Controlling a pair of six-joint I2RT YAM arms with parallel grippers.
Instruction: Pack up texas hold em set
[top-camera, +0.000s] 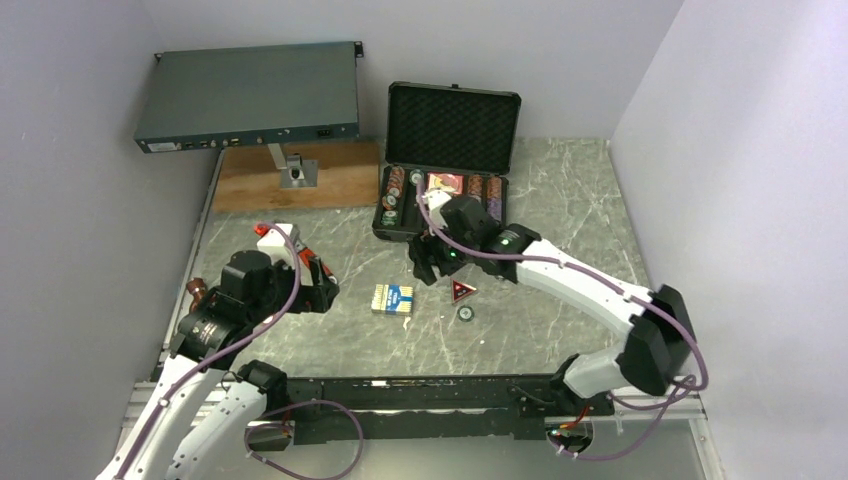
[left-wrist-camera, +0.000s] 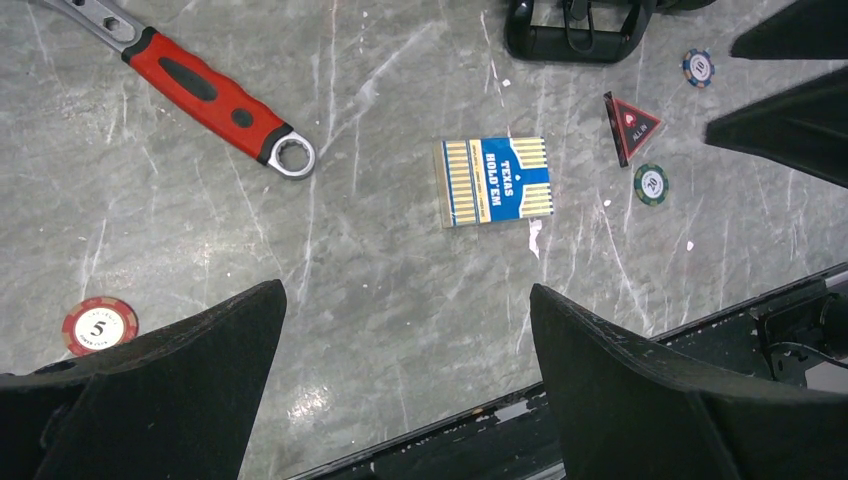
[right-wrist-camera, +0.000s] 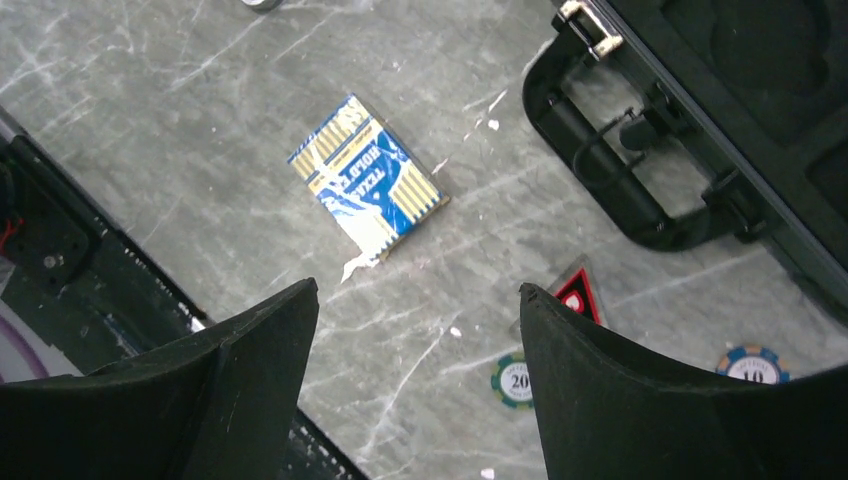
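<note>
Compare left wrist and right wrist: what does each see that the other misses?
Left wrist only: red-handled wrench, red 5 chip. Right wrist only: case latch, black case interior. Both: card box, red triangular token, green 20 chip, blue 10 chip, case handle.

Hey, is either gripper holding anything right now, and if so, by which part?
Nothing is held. The left gripper and the right gripper both stand open and empty.
</note>
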